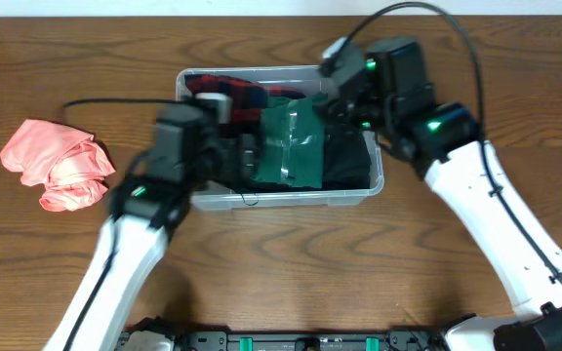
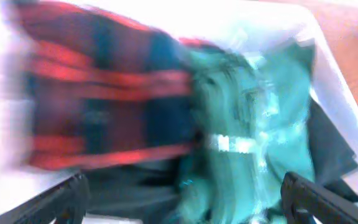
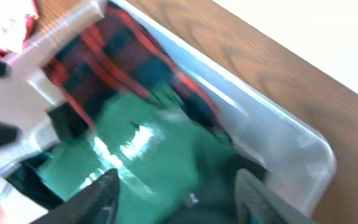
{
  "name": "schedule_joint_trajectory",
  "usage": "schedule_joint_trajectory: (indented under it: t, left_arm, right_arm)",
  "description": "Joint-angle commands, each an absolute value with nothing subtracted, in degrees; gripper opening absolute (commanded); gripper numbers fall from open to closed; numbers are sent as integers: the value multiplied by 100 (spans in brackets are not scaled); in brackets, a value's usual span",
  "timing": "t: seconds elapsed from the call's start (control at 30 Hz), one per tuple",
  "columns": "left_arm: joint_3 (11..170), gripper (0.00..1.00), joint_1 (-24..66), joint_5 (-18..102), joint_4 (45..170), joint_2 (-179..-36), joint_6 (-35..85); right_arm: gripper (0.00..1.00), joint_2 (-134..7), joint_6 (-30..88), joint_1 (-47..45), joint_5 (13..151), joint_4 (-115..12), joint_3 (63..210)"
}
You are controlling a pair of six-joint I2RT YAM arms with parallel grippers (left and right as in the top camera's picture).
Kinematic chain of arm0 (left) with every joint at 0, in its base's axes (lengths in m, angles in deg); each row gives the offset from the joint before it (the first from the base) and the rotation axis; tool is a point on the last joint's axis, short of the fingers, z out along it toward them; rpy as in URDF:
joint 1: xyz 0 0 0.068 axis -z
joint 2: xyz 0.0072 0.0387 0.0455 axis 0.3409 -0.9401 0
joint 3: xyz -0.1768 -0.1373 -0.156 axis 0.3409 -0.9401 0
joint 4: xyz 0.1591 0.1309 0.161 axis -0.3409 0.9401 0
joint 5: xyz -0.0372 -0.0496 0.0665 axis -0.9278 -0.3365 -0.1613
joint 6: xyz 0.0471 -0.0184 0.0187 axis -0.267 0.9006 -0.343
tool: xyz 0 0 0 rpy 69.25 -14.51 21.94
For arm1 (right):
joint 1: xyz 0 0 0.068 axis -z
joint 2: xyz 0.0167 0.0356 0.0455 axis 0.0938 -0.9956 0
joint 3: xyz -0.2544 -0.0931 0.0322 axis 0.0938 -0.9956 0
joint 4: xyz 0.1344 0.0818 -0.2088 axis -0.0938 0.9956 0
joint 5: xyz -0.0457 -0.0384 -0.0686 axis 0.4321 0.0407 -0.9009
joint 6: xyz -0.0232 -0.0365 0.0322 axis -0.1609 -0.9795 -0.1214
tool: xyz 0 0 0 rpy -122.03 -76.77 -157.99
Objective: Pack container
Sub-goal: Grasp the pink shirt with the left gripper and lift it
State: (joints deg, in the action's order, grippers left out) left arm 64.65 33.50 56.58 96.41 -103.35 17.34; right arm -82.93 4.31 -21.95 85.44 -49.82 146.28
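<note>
The clear plastic container [image 1: 371,185] sits at the table's back centre. It holds a red-and-dark plaid garment [image 1: 247,96], a green garment [image 1: 297,144] and a dark garment [image 1: 351,161]. The same clothes show in the left wrist view: plaid [image 2: 98,93], green [image 2: 253,124]. My left gripper [image 1: 247,156] is open over the container's left front, fingers wide apart [image 2: 185,199]. My right gripper [image 1: 338,105] is open above the container's back right, over the green garment [image 3: 154,155] and dark cloth [image 3: 229,199]. Both wrist views are blurred.
A crumpled pink garment [image 1: 57,161] lies on the wooden table [image 1: 291,273] to the left of the container. A black cable [image 1: 105,105] runs toward the left arm. The pale wall edge [image 1: 281,10] runs along the back.
</note>
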Motion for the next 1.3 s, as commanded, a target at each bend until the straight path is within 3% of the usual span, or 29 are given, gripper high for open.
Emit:
schedule_joint_trajectory:
  t: [0.0, 0.23, 0.4, 0.47, 0.73, 0.93, 1.27]
  left_arm:
    - [6576, 98, 2915, 6461, 10024, -9756, 1683]
    - [6574, 98, 1487, 6629, 10647, -9334, 1745]
    - [6574, 98, -45, 6565, 10588, -9751, 1742]
    - [6574, 98, -655, 6555, 10461, -10029, 1749]
    - [6576, 99, -2508, 5234, 8675, -11793, 1834]
    - [6884, 99, -2936, 4111, 7799, -13373, 1854]
    - [7850, 98, -2779, 3514, 7751, -15229, 1852]
  right_arm:
    - [52, -8706, 436, -2451, 8404, -5065, 14630]
    - [49, -10150, 759, -2538, 8404, -5059, 14630]
    - [59, -10950, 772, -2490, 8457, -5044, 14630]
    - [65, -10994, 772, -2490, 8454, -5009, 14630]
    - [75, -9908, 768, -2396, 8411, -4947, 14639]
    - [80, -8771, 648, -2099, 8402, -4711, 14639]
    - [81, -8164, 510, -1666, 8404, -4115, 14639]
